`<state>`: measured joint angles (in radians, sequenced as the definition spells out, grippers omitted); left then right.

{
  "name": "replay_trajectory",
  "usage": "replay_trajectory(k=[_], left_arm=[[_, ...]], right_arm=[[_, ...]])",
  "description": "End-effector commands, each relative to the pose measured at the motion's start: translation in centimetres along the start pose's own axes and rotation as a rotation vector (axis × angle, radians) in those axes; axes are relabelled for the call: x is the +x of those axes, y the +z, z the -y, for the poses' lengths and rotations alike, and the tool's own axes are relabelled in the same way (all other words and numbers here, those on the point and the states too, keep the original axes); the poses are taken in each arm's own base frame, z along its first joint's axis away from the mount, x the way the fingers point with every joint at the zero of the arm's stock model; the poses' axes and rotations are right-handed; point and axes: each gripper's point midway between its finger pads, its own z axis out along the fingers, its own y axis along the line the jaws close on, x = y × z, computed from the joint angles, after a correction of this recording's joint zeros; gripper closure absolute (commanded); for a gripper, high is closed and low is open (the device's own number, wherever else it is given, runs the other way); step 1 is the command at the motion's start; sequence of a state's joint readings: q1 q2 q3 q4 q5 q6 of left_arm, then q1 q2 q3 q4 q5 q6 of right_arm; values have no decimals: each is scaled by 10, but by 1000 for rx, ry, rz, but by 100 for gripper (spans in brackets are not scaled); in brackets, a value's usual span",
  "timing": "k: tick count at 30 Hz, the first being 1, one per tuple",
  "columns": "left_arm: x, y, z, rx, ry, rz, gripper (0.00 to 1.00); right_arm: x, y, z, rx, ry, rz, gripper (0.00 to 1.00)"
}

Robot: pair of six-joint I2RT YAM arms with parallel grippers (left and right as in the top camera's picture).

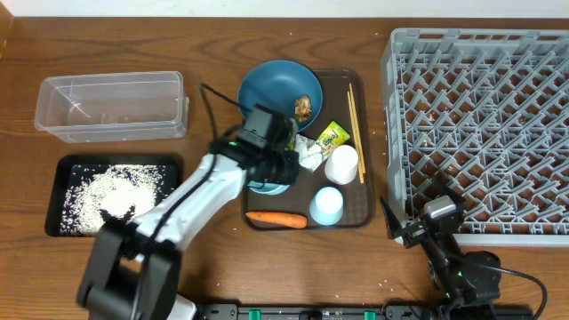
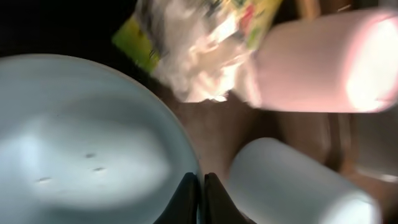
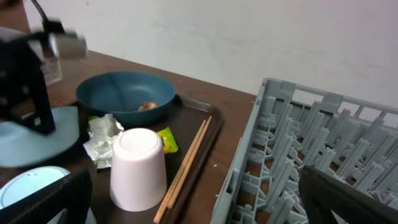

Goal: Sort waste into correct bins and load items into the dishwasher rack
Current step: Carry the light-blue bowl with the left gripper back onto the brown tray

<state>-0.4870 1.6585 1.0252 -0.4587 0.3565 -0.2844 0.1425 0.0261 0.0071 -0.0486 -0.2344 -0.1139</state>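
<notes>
Overhead: pale blue bowl [image 1: 270,187] was mostly hidden under left arm [image 1: 191,191]; rack [image 1: 480,133] cut at right edge. Left wrist cam blurred: crumpled paper [image 2: 199,65], wrapper [image 2: 138,43] smeared.

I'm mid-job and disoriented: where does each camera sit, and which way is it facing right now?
Overhead: above the table, looking straight down on the serving tray, clear tub, black tray and rack; left arm and right arm show.
Left wrist: on the left arm, looking down past the shut left gripper at the bowl and pale blue cup.
Right wrist: low beside the rack, facing across the serving tray; the open right gripper fingers fill the bottom corners.
Shared: the whitish cup shows in all three views.
</notes>
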Motion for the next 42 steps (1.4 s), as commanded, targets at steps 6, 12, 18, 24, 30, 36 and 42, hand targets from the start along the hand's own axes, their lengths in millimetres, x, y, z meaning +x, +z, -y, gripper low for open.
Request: replay_trajectory(k=[6,12,18,24,30,36,42], left_arm=[[0,7,-11,-58,-21,-3,87],[0,-2,3,4,-40,-2,67],[-24,-49,23,25,17,110,25],[-43,-106,35,4,42,259,7],[-1,-123,-2,-181,-101,164,2],[52,-130,-21,-281,-424,14,2],[75,-116,-7,-193,-605,-89,2]], right_arm=[[2,0,1,2,-5,-6,1],[2,0,1,2,-5,-6,1],[2,0,1,2,-5,-6,1],[2,0,1,2,-5,-6,1],[2,0,1,2,-5,-6,1],[2,0,1,2,-5,-6,1],[2,0,1,2,-5,-6,1]])
